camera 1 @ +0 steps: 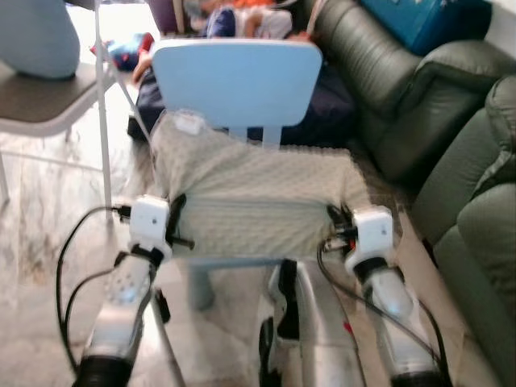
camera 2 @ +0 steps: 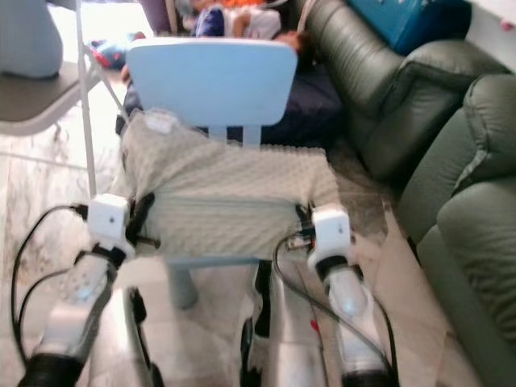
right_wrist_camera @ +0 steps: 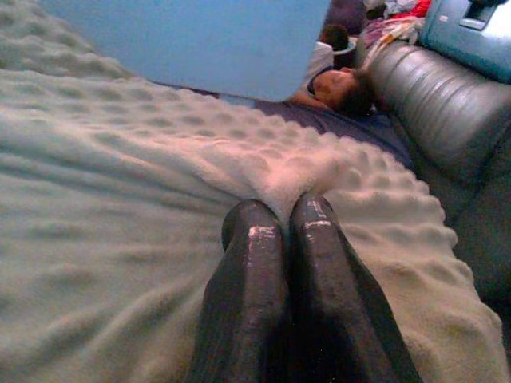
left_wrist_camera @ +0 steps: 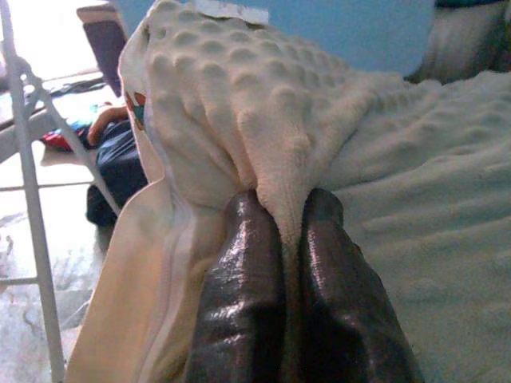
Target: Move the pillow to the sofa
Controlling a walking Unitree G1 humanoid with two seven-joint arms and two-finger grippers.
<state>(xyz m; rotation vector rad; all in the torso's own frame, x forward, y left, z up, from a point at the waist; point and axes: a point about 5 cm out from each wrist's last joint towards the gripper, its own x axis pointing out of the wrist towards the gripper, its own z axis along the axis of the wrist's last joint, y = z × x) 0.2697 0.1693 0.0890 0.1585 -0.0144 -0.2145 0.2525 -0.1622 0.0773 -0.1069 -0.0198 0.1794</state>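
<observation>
A pale, bumpy-textured pillow (camera 1: pixel 250 197) is held up above the seat of a small light-blue chair (camera 1: pixel 238 81). My left gripper (camera 1: pixel 176 219) is shut on the pillow's near left edge; in the left wrist view its fingers (left_wrist_camera: pixel 247 295) pinch a fold of the fabric (left_wrist_camera: pixel 239 120). My right gripper (camera 1: pixel 337 219) is shut on the near right edge, and its fingers (right_wrist_camera: pixel 255 287) squeeze the nubbly cover (right_wrist_camera: pixel 120 239). A dark green leather sofa (camera 1: pixel 476 210) stands to the right.
A second green sofa section (camera 1: pixel 379 72) runs along the back right with a blue box (camera 1: pixel 423 20) on it. A person (right_wrist_camera: pixel 339 84) lies on a dark mattress (camera 1: pixel 322 109) behind the chair. A white-legged chair (camera 1: pixel 48 101) stands at the left on a marble floor (camera 1: pixel 40 242).
</observation>
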